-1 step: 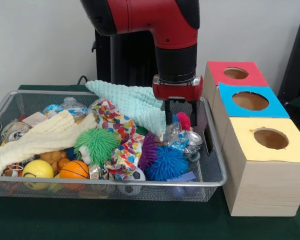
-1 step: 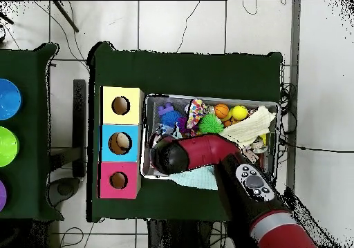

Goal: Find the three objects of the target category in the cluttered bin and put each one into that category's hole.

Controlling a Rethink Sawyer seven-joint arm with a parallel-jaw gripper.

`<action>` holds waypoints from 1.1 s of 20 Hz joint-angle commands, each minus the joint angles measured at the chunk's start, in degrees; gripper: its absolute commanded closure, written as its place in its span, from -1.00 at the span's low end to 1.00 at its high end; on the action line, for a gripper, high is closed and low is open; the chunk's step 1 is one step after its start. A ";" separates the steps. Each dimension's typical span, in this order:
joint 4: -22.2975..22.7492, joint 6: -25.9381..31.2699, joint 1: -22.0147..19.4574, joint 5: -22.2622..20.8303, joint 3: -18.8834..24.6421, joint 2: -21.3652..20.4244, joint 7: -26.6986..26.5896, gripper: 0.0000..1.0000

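Spread fully, your jaws hang tip-down with nothing pinched between them: the gripper [image 1: 181, 116] sits inside the bin's [image 1: 210, 182] far right corner, just above a red tuft [image 1: 184, 120] and a crumpled clear plastic bottle. Reading the front view from the left, you see a cream cloth [image 1: 37, 137] draped over the clutter, then a yellow ball [image 1: 37, 170] and a basketball [image 1: 74, 170] at the near wall. Next come a green spiky ball [image 1: 96, 145], a patterned cloth [image 1: 121, 142], a mint cloth [image 1: 135, 102] against the far wall, and a blue spiky ball [image 1: 168, 162]. Right of the bin stand three boxes, each with a round hole on top: yellow [image 1: 270, 139] nearest, blue [image 1: 250, 101] in the middle, red [image 1: 235, 73] farthest. In the overhead view, the arm [image 2: 207, 152] hides the gripper. Which category is the target you cannot tell.
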 commanded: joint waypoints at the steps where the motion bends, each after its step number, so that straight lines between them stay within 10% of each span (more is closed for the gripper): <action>1: -5.36 4.58 -1.29 -3.89 3.49 2.72 -9.86 -1.00; 22: -8.35 -7.18 5.00 -10.80 -1.98 10.34 0.29 -1.00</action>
